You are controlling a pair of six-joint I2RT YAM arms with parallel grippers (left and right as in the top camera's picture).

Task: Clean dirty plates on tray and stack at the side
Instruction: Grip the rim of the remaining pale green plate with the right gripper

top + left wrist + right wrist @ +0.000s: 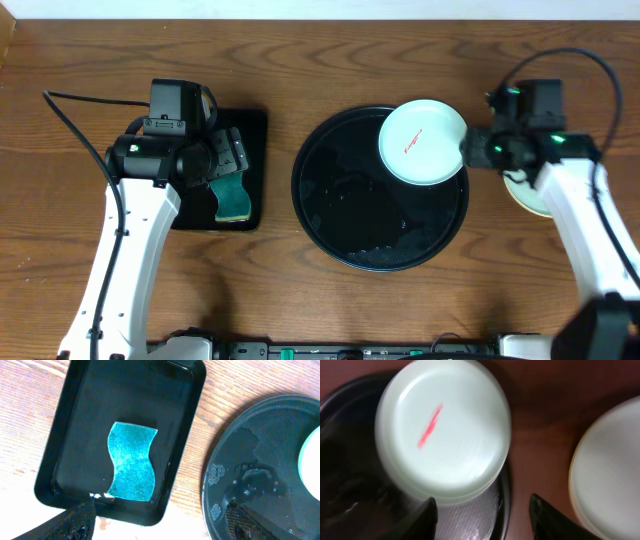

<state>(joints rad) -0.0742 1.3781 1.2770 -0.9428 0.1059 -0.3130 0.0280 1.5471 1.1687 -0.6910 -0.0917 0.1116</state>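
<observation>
Brown wooden table (300, 60), seen from above. At frame centre, round black tray (340, 225), glossy, with patches of water (216, 476) on its floor.

Over the tray's upper right, mint plate (422, 142), face up, with a thin red streak (412, 142) across its middle. Overlaps the rim there and juts toward the right arm (590, 230). Resting or lifted: cannot tell. Shows blurred in the right wrist view.

Right gripper (481, 510) at the plate's right edge in the overhead frame. Jaws wide apart in the wrist view, dark fingers (422, 517) at the bottom of the frame, the plate's near edge just ahead of them and not clamped.

At far right of that view, second plate (610, 470), pale, on bare wood just beside the tray. Shows only partly in the overhead frame, tucked under the right arm.

At left of the table, small rectangular tray (85, 420), black, near the round one but apart from it. Inside, blue-green sponge (132, 462), wavy-sided, lying flat toward the lower wall of the frame.

Left gripper (162, 509) over that small tray's middle, jaws spread wide, empty.
</observation>
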